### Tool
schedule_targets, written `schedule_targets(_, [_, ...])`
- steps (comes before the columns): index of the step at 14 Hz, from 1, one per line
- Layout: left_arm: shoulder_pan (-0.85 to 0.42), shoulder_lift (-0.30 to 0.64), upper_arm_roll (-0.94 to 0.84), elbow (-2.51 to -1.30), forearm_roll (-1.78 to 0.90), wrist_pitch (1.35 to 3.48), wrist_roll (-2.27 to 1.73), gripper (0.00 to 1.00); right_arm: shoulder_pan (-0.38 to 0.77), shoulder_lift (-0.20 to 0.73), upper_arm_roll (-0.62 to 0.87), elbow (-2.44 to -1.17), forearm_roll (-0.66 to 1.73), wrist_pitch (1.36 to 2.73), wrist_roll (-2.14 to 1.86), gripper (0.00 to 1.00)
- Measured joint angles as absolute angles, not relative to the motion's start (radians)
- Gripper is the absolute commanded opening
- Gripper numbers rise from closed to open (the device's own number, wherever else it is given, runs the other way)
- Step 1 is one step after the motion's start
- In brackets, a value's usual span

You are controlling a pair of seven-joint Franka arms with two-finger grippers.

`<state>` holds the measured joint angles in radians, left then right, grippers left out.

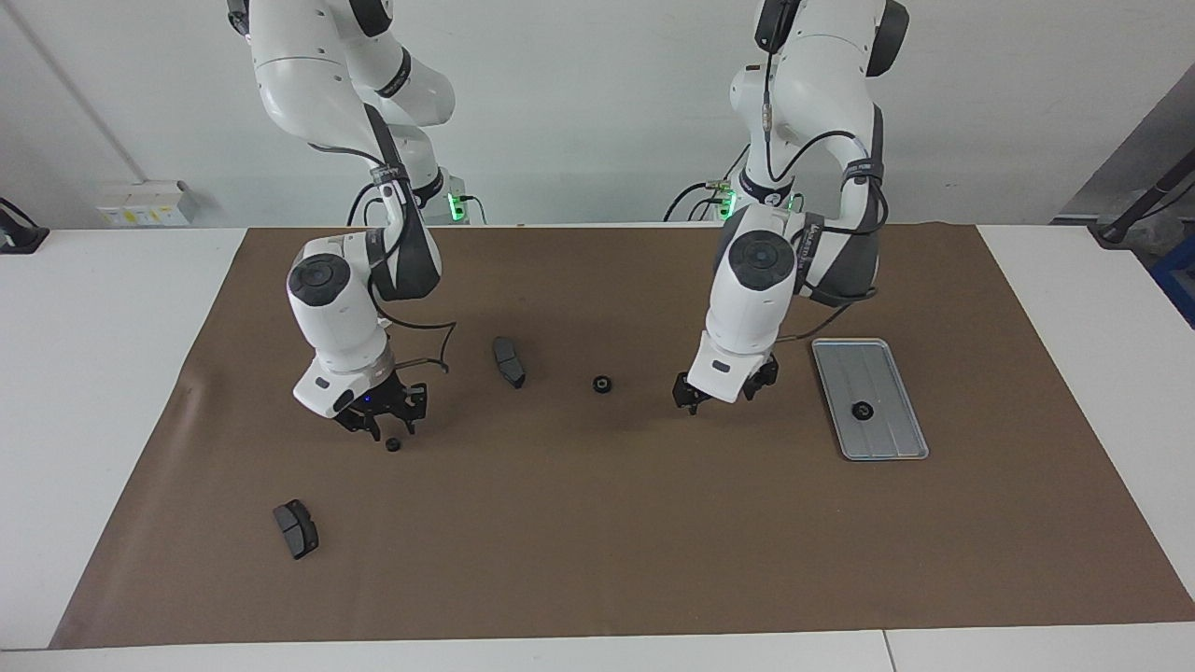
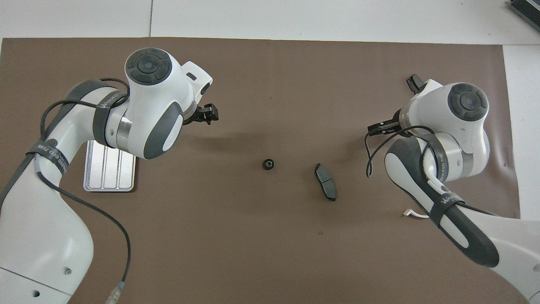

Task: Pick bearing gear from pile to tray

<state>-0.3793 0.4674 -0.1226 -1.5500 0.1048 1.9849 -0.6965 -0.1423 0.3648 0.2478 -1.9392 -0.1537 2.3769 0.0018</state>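
Facing view: right gripper (image 1: 380, 431) low, jaw state unclear, directly over bearing gear (image 1: 393, 444); small, rigid, likely slippery; pinch across rim

White lettering shows on the dark strap (image 2: 49, 153) round the left arm and on the strap (image 2: 447, 198) round the right arm, starting "WANU" by the look of it, the rest too small to read

- You've got a gear (image 2: 268, 164) mid-mat, a grey pad (image 2: 325, 187) just beside it.
- Tray (image 2: 110, 174) peeks out under the left arm (image 2: 139, 114).
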Motion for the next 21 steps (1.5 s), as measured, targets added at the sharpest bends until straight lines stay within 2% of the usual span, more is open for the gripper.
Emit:
schedule_targets(6, [-0.508, 0.495, -0.125, -1.56, 0.103, 2.067, -0.836, 1.0, -0.145, 0.379, 0.248, -1.946, -0.189, 2.402, 0.002, 0.53])
schedule_targets(12, [-0.567, 0.516, -0.126, -1.632, 0.095, 2.18, -0.855, 0.98, -0.155, 0.401, 0.247, -1.95, -0.202, 2.425, 0.001, 0.53])
schedule_targets(16, [-0.587, 0.519, -0.127, -1.651, 0.093, 2.183, -0.857, 0.86, -0.155, 0.401, 0.247, -1.95, -0.202, 2.425, 0.001, 0.52])
schedule_targets(17, [-0.591, 0.519, -0.127, -1.661, 0.092, 2.19, -0.857, 0.81, -0.155, 0.401, 0.247, -1.95, -0.202, 2.426, 0.001, 0.43])
schedule_targets(19, [-0.597, 0.522, -0.127, -1.675, 0.092, 2.21, -0.858, 0.78, -0.155, 0.4, 0.249, -1.95, -0.202, 2.427, 0.001, 0.07])
schedule_targets(20, [-0.6, 0.522, -0.128, -1.678, 0.092, 2.217, -0.858, 0.76, -0.155, 0.399, 0.25, -1.949, -0.202, 2.427, 0.001, 0.0])
schedule_targets(21, [-0.601, 0.522, -0.128, -1.68, 0.092, 2.222, -0.859, 0.75, -0.155, 0.399, 0.251, -1.949, -0.202, 2.427, 0.001, 0.0])
